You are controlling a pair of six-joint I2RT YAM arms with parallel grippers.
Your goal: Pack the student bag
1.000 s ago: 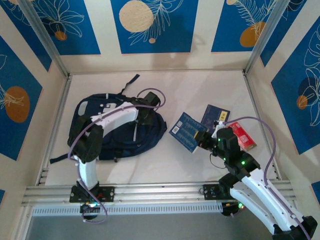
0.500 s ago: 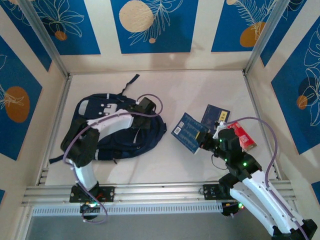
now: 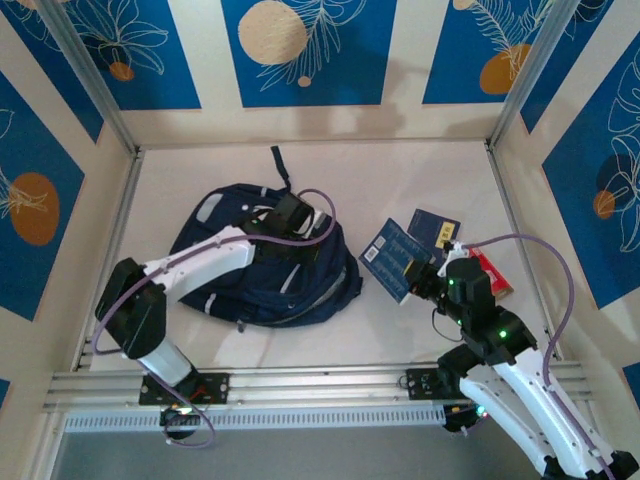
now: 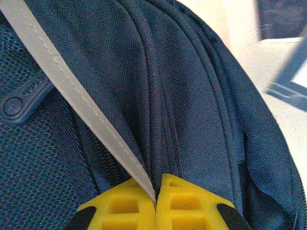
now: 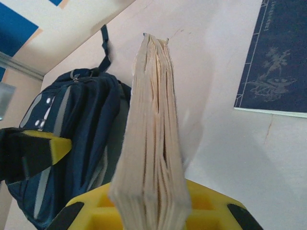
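Note:
The student bag [image 3: 250, 275], navy with grey stripes, lies left of the table's middle. My left gripper [image 3: 290, 225] rests on its upper part. In the left wrist view the yellow pads [image 4: 187, 201] of the left gripper [image 4: 157, 191] are pressed together, pinching a fold of the bag's fabric [image 4: 201, 96] and the end of a grey reflective stripe [image 4: 72, 86]. My right gripper [image 3: 415, 275] is shut on a blue-covered book [image 3: 390, 258], holding it off the table to the right of the bag. Seen edge-on, the book's pages [image 5: 153, 143] rise from the right gripper [image 5: 151, 211].
A dark blue book [image 3: 432, 228] lies flat behind the held one, and a red book [image 3: 490, 272] lies beside my right arm. Walls with blue patterned panels fence the table at the back and sides. Bare table lies between bag and back wall.
My left gripper closed on the bag and dragged it to the right, toward the table's middle. The right gripper drifted slightly right with its book.

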